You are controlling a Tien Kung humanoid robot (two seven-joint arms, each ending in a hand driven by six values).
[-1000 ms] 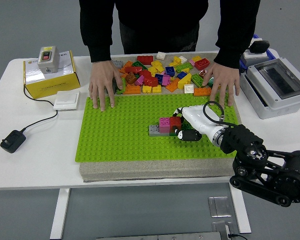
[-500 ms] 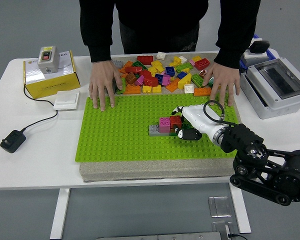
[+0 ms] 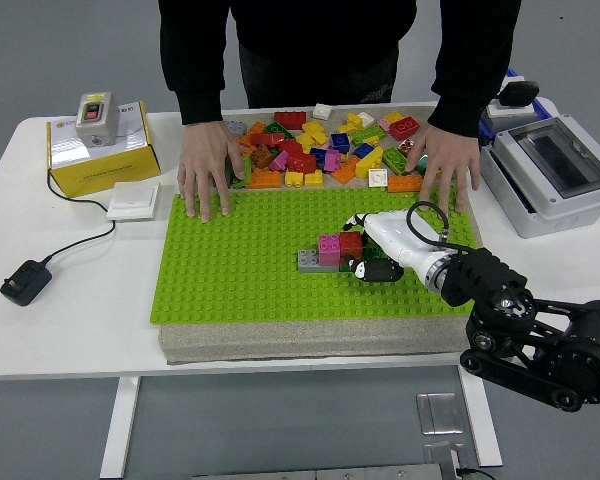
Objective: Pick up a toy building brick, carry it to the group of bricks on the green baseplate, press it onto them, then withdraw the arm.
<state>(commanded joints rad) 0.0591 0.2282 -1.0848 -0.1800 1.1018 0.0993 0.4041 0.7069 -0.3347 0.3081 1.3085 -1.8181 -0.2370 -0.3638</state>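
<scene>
Nothing much has moved since a moment ago: the right hand [image 3: 372, 250] sits in almost the same spot, only a tiny bit lower on the green board [image 3: 230, 270], and the little row of bricks [image 3: 330, 252] has not shifted.

That row is made of a grey brick [image 3: 308, 261], a pink brick [image 3: 330, 248] and a red brick [image 3: 351, 243], the pink one on top of the grey one and the red one beside the pink one, near the middle of the board. The hand is white with black fingers [image 3: 378, 270], and it lies right against the red end of the row. The fingers are curled in and down, touching that end. A bit of green shows just under them, but it is too small to say if it is a brick they are pinching, so I cannot tell for sure if they hold anything. It looks like the hand is pushing a brick onto the row, so the pressing step seems to be the one going on now.

The left hand is not in the picture.

A person stands on the far side of the table [image 3: 80, 300]. Both of the person's hands lie flat on the far edge of the board, one hand [image 3: 206, 172] well off to the left of the fingers and the other hand [image 3: 448, 165] just behind them. My guess is they hold the board still so it does not slide when a brick is pushed down.

Behind the fingers, past the board, lies the pile of loose bricks [image 3: 325, 148], well apart from the row.
</scene>
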